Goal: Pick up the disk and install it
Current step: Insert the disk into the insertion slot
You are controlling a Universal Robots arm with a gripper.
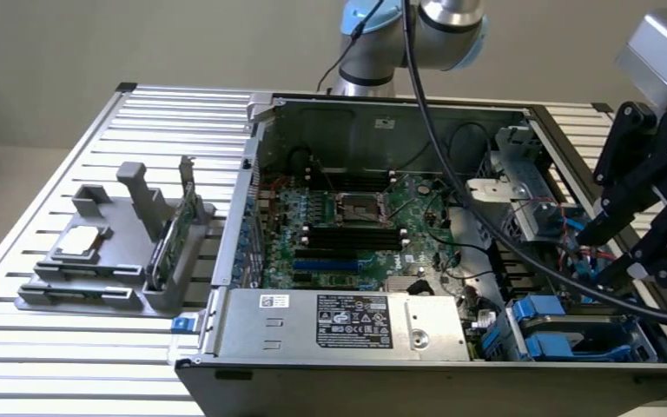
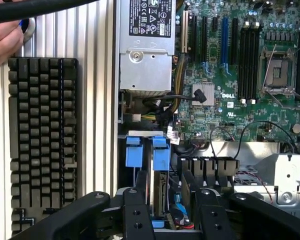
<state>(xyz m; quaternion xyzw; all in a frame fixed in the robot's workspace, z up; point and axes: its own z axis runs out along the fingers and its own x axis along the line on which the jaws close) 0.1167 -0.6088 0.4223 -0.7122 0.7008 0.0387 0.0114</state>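
The disk [image 2: 159,192] stands on edge in the drive bay at the corner of the open computer case, with blue rail tabs [image 2: 160,154] at its end. In the exterior view its blue rails [image 1: 545,314] show at the case's near corner on the exterior view's right. My gripper [image 2: 162,181] hangs right over the bay with one black finger [image 2: 140,184] on each side of the disk. The jaws stand apart, and a gap shows between the disk and one finger. In the exterior view the gripper [image 1: 631,263] sits above the case's side wall.
The case holds a motherboard [image 1: 357,221] and a silver power supply [image 1: 346,321]. A thick black cable [image 1: 507,243] crosses the case. A grey fixture [image 1: 102,269] with a chip and a green card stands at the exterior view's left. A keyboard [image 2: 42,145] and a hand [image 2: 2,42] lie beside the case.
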